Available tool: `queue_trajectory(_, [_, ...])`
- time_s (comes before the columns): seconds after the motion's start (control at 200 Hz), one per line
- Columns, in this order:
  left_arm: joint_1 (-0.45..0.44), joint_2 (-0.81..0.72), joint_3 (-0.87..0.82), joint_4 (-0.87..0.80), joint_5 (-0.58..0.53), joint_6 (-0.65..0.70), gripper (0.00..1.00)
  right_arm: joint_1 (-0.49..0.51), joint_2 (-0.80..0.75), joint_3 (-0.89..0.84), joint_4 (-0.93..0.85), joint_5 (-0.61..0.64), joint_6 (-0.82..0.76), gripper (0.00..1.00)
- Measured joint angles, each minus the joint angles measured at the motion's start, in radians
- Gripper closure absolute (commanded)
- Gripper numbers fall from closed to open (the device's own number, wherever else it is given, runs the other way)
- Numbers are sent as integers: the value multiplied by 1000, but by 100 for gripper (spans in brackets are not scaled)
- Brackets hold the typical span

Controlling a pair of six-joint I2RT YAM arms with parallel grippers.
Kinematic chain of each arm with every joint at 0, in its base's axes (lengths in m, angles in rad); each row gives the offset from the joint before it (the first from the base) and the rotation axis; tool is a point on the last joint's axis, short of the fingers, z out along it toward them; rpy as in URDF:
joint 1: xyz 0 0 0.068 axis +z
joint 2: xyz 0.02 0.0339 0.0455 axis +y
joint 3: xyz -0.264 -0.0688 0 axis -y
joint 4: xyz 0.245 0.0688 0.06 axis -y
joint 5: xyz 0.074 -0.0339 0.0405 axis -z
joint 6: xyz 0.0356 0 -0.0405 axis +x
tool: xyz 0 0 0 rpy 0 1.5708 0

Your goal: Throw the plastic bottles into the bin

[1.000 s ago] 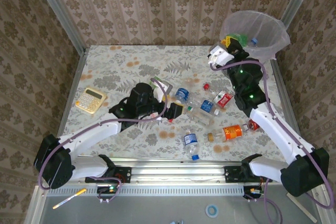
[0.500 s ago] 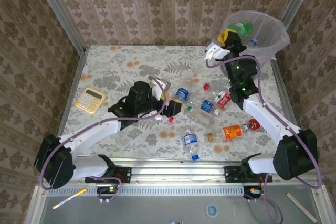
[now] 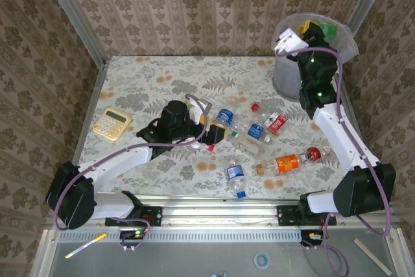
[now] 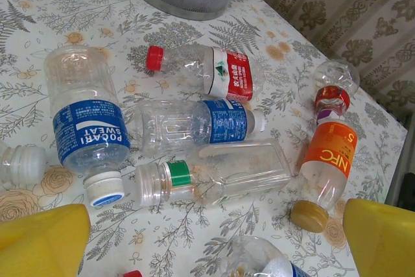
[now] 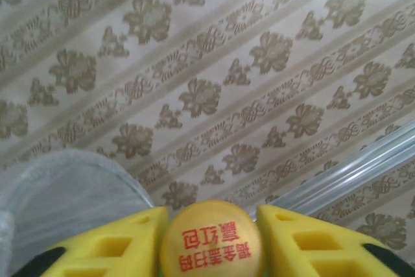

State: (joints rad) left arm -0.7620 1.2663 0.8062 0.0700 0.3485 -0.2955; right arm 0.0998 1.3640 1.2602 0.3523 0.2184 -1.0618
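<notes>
Meanwhile, one more goes over the rim: the right gripper (image 5: 211,218) hangs above the mouth of the bin (image 3: 285,81) at the table's far right corner, its yellow jaws pressed to either side of the yellow cap of a green bottle (image 3: 331,30) that has not yet dropped. What the bin already holds cannot be made out through its cloudy liner. Much of the job looks undone. Eight or more bottles (image 4: 194,124) lie on their sides in a loose cluster mid-table, clear ones with blue and red labels and an orange one nearer the right edge. The left gripper (image 4: 214,244) hovers just above that cluster, jaws wide apart and holding nothing. A yellow calculator (image 3: 112,123) sits well apart on the left and is no part of the haul. The table (image 3: 149,76) wears a pale floral cloth with some brownish marks, and brown damask wallpaper (image 3: 194,4) closes it in on three sides.
</notes>
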Motion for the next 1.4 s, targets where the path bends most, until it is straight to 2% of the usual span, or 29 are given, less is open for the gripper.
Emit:
queue_trajectory(0.16, [6, 0, 0, 0, 4, 0, 0, -14, 4, 37, -142, -1, 27, 18])
queue_trajectory(0.49, [6, 0, 0, -2, 7, -8, 0, -14, -34, 19, -238, -21, 68, 2])
queue_trajectory(0.795, [18, 0, 0, -26, -10, -26, 0, -14, -103, 13, -294, -67, 145, 0])
queue_trajectory(1.0, [32, 0, 0, -86, -61, -43, 0, -14, -163, -8, -361, -127, 227, 0])
queue_trajectory(1.4, [130, 17, 2, -234, -156, -150, 0, -14, -299, -80, -468, -273, 382, 0])
